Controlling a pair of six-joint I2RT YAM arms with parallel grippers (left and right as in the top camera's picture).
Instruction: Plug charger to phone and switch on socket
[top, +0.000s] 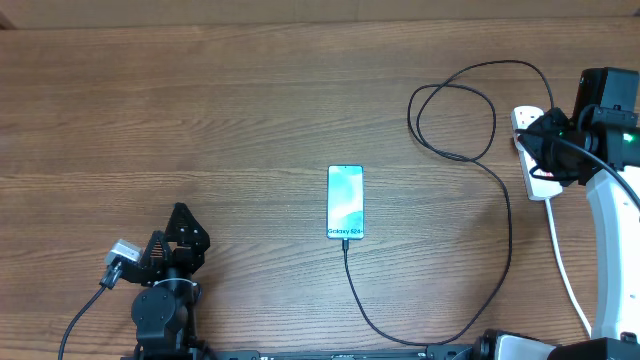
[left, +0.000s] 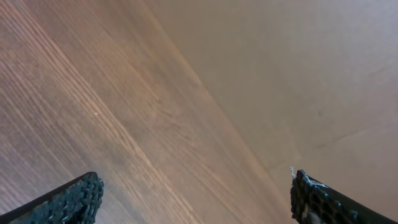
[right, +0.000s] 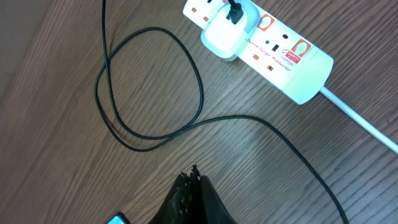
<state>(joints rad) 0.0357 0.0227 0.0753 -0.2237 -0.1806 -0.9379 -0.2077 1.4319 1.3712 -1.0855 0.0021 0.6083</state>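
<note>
The phone (top: 345, 202) lies flat mid-table with its teal screen up, and its corner shows in the right wrist view (right: 115, 219). The charger's thin black cable (top: 497, 250) is plugged into the phone's near end. It curves right, loops (right: 149, 93) and ends at a white adapter (right: 227, 32) seated in the socket. The socket, a white power strip (right: 292, 65), lies at the far right, partly under my right arm (top: 560, 140). My right gripper (right: 193, 177) is shut and empty, hovering above the table near the strip. My left gripper (left: 196, 193) is open and empty at the front left.
The strip's thick white cord (top: 565, 270) runs toward the front right edge. The left arm's base (top: 165, 300) sits at the front left. The left wrist view shows the bare wooden tabletop (left: 124, 112) and a plain beige surface beyond it.
</note>
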